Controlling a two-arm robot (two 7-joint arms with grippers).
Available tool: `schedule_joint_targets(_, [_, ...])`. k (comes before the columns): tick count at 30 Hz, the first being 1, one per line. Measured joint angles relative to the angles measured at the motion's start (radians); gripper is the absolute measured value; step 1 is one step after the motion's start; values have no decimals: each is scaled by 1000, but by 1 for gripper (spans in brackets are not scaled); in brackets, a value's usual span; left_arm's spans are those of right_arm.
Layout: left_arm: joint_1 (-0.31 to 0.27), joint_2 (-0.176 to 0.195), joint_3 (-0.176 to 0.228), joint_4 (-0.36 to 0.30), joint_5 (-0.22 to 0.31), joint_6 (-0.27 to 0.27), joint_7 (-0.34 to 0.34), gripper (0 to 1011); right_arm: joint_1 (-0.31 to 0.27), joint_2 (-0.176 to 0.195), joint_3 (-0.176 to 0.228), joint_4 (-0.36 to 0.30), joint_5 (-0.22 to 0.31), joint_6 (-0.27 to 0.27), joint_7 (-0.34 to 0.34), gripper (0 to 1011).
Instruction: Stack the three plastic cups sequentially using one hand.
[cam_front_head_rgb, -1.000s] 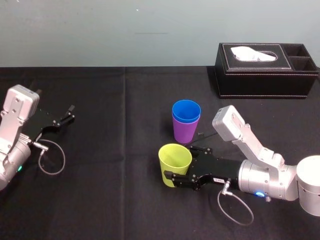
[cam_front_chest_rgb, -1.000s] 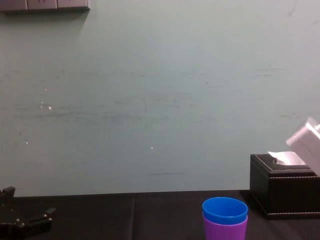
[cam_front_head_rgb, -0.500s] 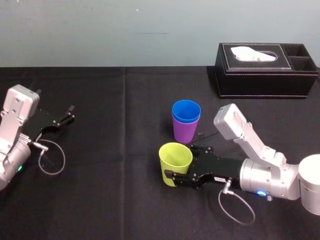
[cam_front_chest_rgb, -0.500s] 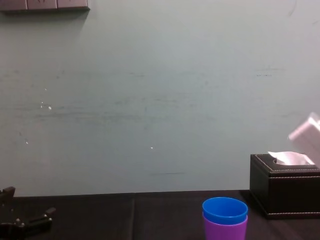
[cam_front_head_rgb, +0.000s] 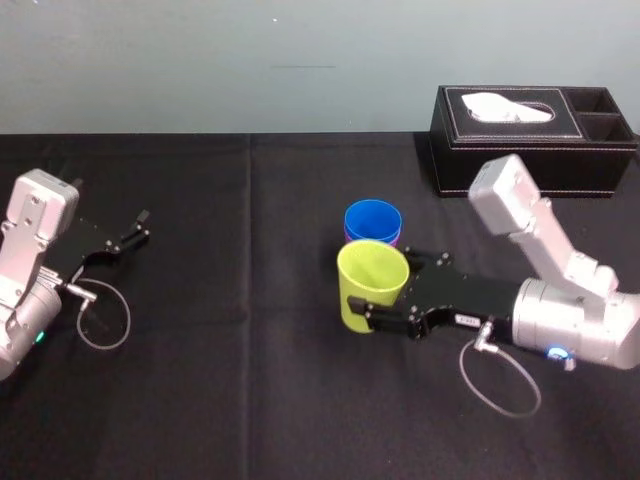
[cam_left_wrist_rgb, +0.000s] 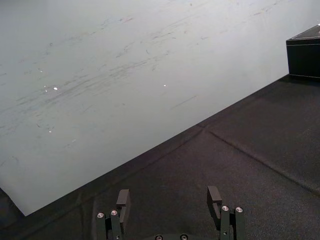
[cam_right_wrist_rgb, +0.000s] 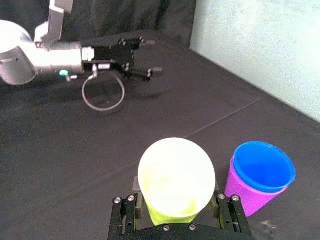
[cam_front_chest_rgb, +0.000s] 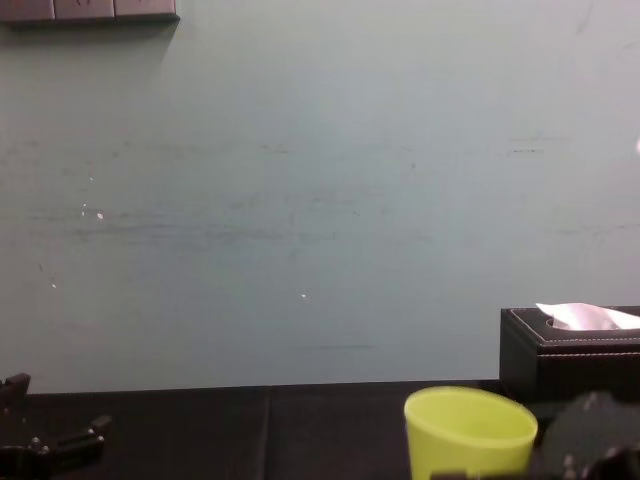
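**Yellow-green cup pinched by right gripper, just in front of blue-in-purple stack**

Yellow-green cup (cam_front_head_rgb: 372, 285) is held upright, mouth up, near centre of the black table (cam_front_head_rgb: 220, 380), slightly right. Right gripper (cam_front_head_rgb: 392, 292) reaches in from the right w/ one finger on each side of the cup wall, pressed against it. The wrist view shows both fingers (cam_right_wrist_rgb: 131, 201) hugging the cup below its rim. The base clears the cloth.

Just beyond it, the blue cup (cam_front_head_rgb: 373, 220) is nested inside the purple cup (cam_right_wrist_rgb: 247, 192), both upright. From the head view the yellow-green cup hides most of the purple one. In the right wrist view the stack stands beside the held cup, a narrow gap btwn them.

Left gripper (cam_front_head_rgb: 135, 232) is parked at the far left of the table, well apart from the cups, fingers spread, nothing btwn them.

Tissue box (cam_front_head_rgb: 530, 150) is at the far right, by the wall.
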Motion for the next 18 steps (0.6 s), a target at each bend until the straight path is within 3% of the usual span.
schedule_joint_targets(7, [0, 0, 0, 0, 0, 0, 0, 1011, 7, 26, 36, -39, 33, 4, -15, 734])
schedule_joint_targets(18, [0, 0, 0, 0, 0, 0, 0, 1011, 60, 22, 46, -30, 46, 5, -39, 734])
